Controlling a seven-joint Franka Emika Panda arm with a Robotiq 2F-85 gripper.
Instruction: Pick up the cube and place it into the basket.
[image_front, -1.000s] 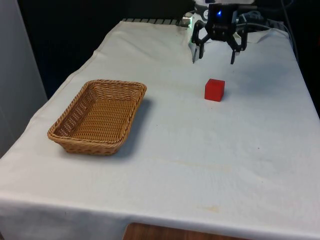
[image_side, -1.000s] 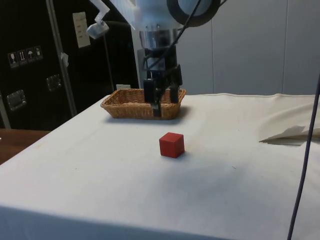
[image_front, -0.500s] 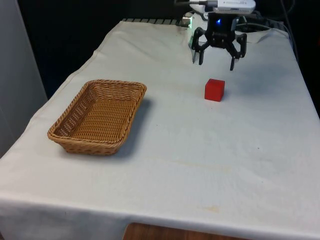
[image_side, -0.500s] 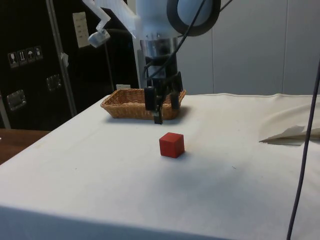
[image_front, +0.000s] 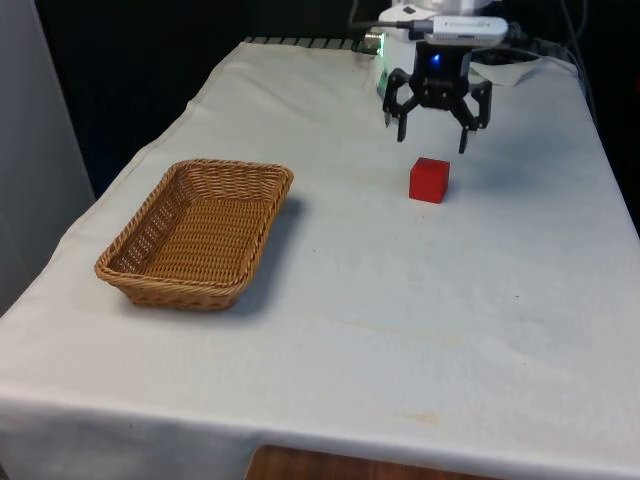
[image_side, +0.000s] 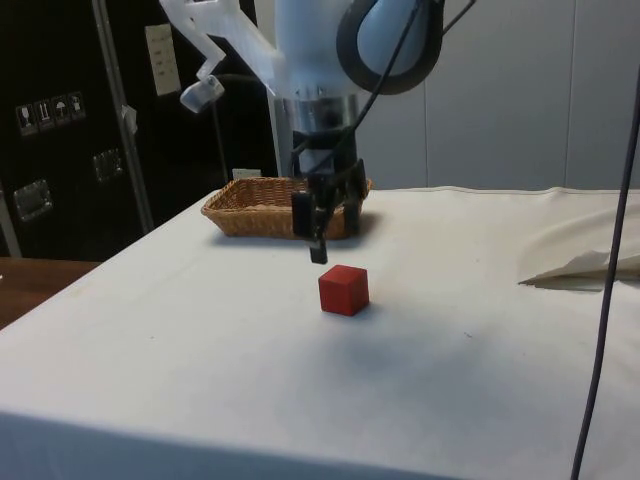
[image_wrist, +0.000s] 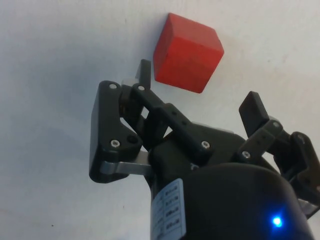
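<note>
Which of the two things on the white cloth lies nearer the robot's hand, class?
The small red cube: the open hand hovers just above and behind it, while the woven wicker basket sits well away towards the front view's left.

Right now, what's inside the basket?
Nothing that I can see: the basket shows only its woven bottom. The near wall hides a small strip of the bottom. The cube sits on the cloth, under the open claw.

A white cloth (image_front: 420, 330) covers the table, a brown wooden edge (image_front: 340, 465) showing at six o'clock in the front view, while the side view has dark cabinets (image_side: 70, 120) at nine o'clock and a pale panelled wall (image_side: 500, 90) at one o'clock.
</note>
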